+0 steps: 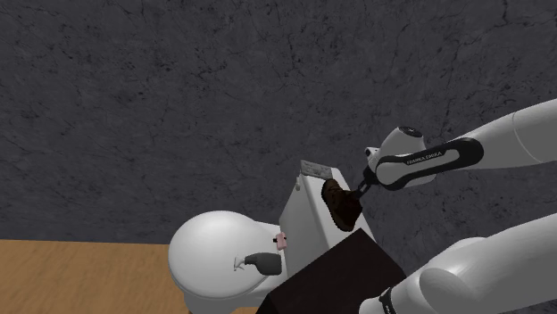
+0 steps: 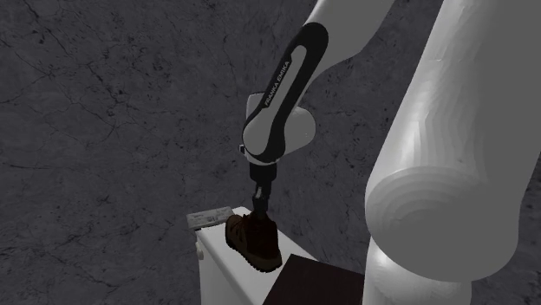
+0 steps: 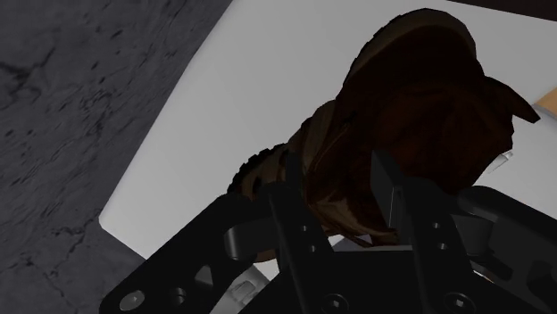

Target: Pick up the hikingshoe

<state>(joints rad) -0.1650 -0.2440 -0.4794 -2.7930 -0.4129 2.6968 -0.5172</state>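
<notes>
**grip made on the shoe, lift comes next**

the brown shoe (image 2: 251, 241) sits on top of the white toilet tank (image 2: 224, 273), near the edge that faces the dark stand (image 1: 332, 272). in the shoulder view it lies at the tank's right end, toe pointing down towards the stand. a small flat card (image 2: 212, 215) lies on the tank just behind it.

the gripper (image 3: 344, 192) comes down on the shoe from above. in the wrist view the two black fingers (image 3: 290, 210) stand a narrow way apart with the shoe's ankle part pressed between them, so it looks clasped rather than merely straddled. the second exterior view agrees: the hand meets the shoe at its opening, with the arm (image 2: 282, 104) reaching down from above.

so the reaching and closing seem done, and the step in hand is the grasp itself. whether the sole has left the tank top i cannot tell; from the side the shoe appears to rest on it or hang just clear, tipped a little.

the next move calls for a straight rise, away from the tank, slow enough that the soft collar does not slip out of the fingers. the shoe is held at one end, so the toe may swing down as it comes free, and it should be kept clear of the stand's near edge.
</notes>
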